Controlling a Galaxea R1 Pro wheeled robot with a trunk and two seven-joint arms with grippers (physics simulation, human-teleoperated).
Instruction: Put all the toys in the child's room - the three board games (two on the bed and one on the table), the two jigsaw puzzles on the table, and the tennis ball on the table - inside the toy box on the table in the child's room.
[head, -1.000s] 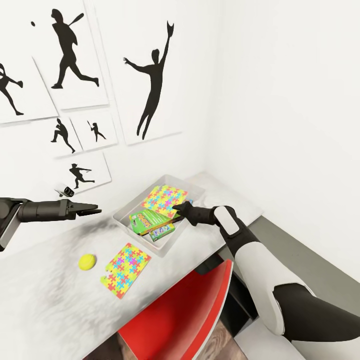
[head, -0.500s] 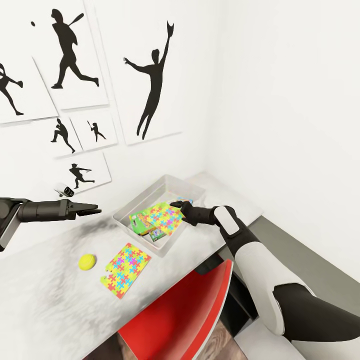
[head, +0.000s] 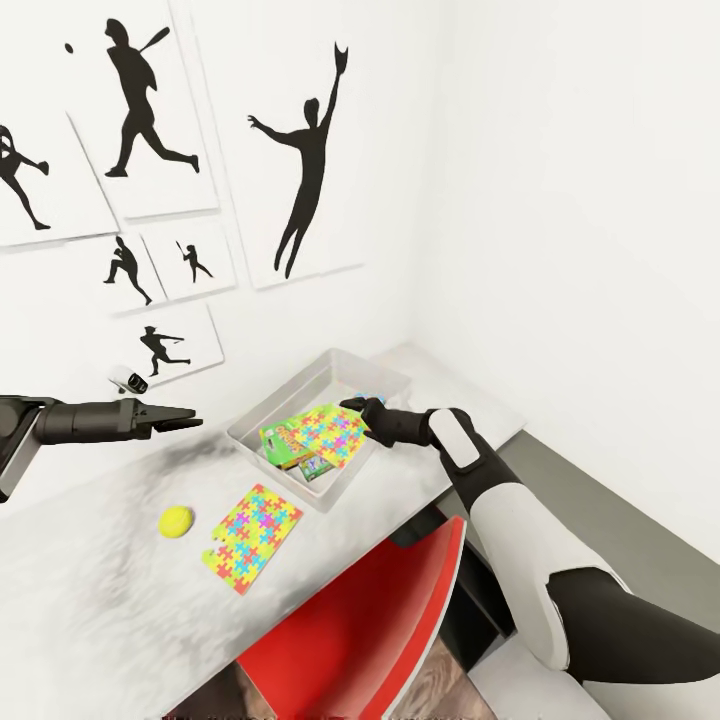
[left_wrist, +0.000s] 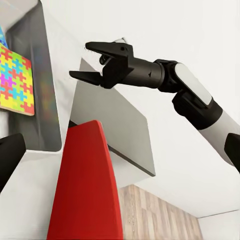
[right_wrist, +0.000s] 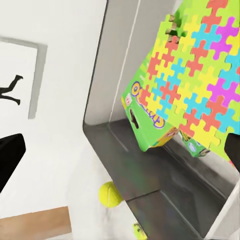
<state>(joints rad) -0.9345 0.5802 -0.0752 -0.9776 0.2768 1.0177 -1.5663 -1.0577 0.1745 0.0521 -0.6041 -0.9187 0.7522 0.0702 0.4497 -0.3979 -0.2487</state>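
My right end effector (head: 352, 405), jaws spread and holding nothing, has just dropped one jigsaw puzzle (head: 330, 434) onto the board games (head: 283, 441) in the toy box (head: 262, 412), leaving the second puzzle (head: 250, 524) and tennis ball (head: 176, 520) on the counter (head: 90, 590).

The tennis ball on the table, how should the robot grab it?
Probably from straight above, closing the fingers on the tennis ball across its middle. It is round, so any two opposite sides work, and it sits free on the white table, apart from the puzzle square beside it. The left tool, hanging open above the table, looks nearest for the job.
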